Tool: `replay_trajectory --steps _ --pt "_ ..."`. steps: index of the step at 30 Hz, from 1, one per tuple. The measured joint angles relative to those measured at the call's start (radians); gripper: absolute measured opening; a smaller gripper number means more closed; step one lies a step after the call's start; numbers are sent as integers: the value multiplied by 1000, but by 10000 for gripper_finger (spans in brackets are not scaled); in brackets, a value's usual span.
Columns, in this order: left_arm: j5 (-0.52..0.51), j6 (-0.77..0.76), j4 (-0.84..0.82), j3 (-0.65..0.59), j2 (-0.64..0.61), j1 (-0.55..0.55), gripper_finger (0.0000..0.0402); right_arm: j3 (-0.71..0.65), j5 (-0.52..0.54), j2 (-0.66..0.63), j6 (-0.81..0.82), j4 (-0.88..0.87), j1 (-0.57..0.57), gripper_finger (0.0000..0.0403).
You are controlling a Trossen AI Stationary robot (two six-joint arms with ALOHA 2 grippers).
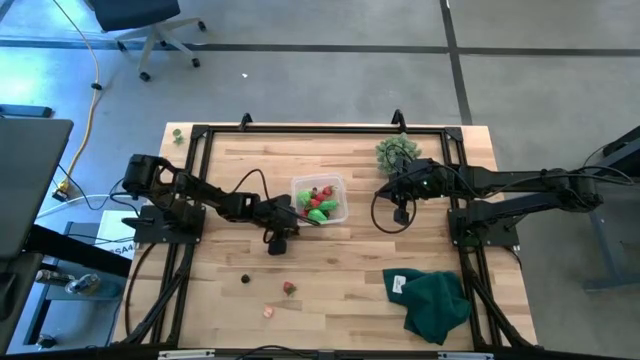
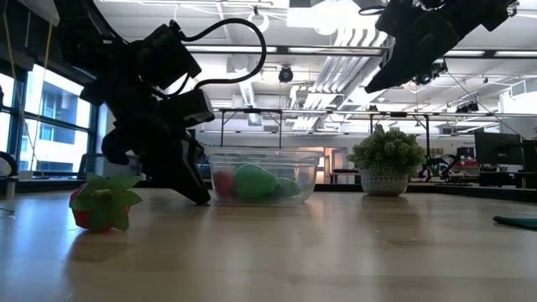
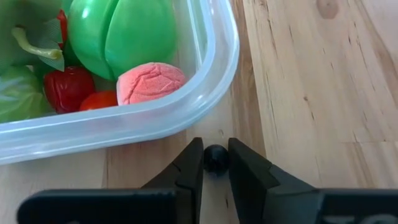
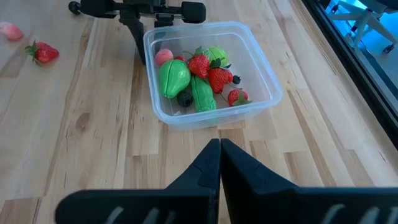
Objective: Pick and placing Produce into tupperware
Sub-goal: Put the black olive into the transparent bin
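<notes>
Fingers of the left gripper (image 3: 216,163) are closed down to a narrow gap around a small dark round berry piece (image 3: 216,158), which sits pinched between the tips on the pale wooden tabletop (image 3: 311,93), just outside the rounded corner of the clear shallow plastic tupperware (image 3: 214,74). The grip appears to be on the berry's widest part, which is where it should be.

To complete this step well, lift straight up first until the berry clears the container rim, then travel over the wall and release low above the contents. A sideways move made too early would likely knock the rim or roll the berry out of the tips.

Inside the tupperware lie a large bright green lobed fruit (image 3: 121,31), a pink crinkled berry (image 3: 151,83) and red strawberry pieces (image 3: 67,87). The right wrist view shows the container roughly half full.

The left arm (image 1: 200,200) reaches in from the table's left edge, stretched low, with its wrist pitched steeply down beside the container's near-left corner. The right gripper (image 4: 219,155) hangs well above the table to the right of the tupperware, its fingers pressed together with nothing between them.

More produce waits on the table: a red strawberry with green leaves (image 1: 289,288), a pink piece (image 1: 267,311) and a dark bit (image 1: 245,279).
</notes>
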Motion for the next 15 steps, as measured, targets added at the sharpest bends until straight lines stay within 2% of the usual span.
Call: replay_trajectory --steps 4,10,15 --pt "1 0 -1 0 0 0 50 0 0 0 0 0 0 2" --pt "7 26 0 -1 -4 0 65 0 0 0 0 0 0 2" --pt "61 36 2 -4 -17 0 48 0 0 0 0 0 0 2"
